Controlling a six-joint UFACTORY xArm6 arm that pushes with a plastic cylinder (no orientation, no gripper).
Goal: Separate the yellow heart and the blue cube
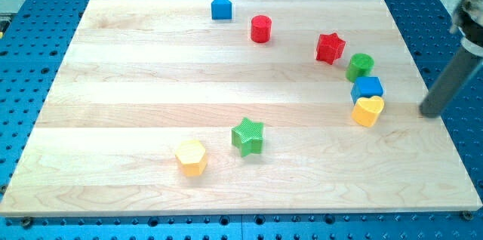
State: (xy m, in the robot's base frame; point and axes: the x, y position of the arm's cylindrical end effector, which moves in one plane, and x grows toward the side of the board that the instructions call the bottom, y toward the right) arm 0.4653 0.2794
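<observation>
Right of touching yellow heart and blue cube, my tip, seemingly apart.

Our rod at the view's right edge

Our dark rod comes down from the view's upper right corner, leaning so its lower end sits further toward the view's left than its top. We have our tip low at the right side, about halfway up the view. The rod's upper part looks blurred and pale.

Yellow plastic heart touches blue plastic cube from below; my tip sits well right.
</observation>
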